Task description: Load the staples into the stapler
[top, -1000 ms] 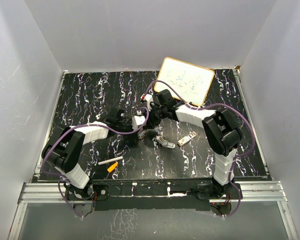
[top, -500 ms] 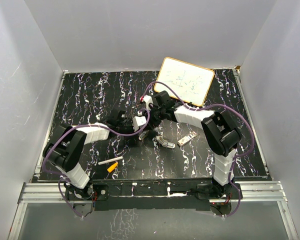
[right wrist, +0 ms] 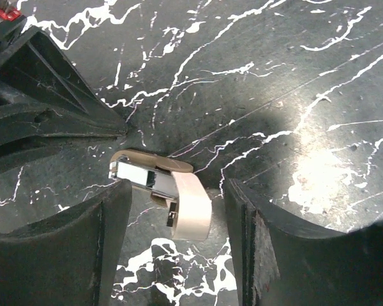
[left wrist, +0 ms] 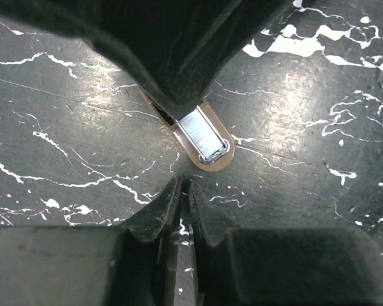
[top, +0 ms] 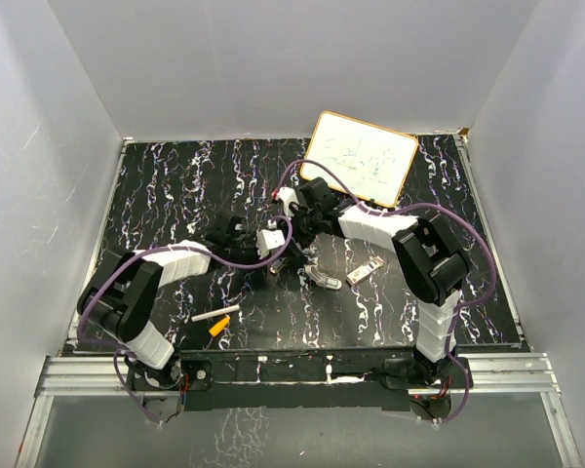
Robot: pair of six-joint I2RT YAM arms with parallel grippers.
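Note:
The stapler [right wrist: 158,182] lies open on the black marbled table, its beige lid [right wrist: 191,204] swung aside from the metal channel. A ribbed silver strip that looks like staples [left wrist: 201,137] sits in that channel. My right gripper [right wrist: 177,185] is open and straddles the stapler, one finger on each side. Its dark body covers the stapler's far end in the left wrist view. My left gripper [left wrist: 184,185] is shut on nothing, its tips on the table just short of the stapler's rounded end [left wrist: 207,162]. From above, both grippers meet at mid-table [top: 283,255].
A grey metal piece [top: 322,278] and a small white piece [top: 366,271] lie right of the grippers. A white stick [top: 214,314] and an orange piece [top: 219,328] lie front left. A whiteboard [top: 361,159] leans at the back.
My right gripper's jaws have spread wider around the stapler. The left arm has drawn back a little to the left, jaws still shut.

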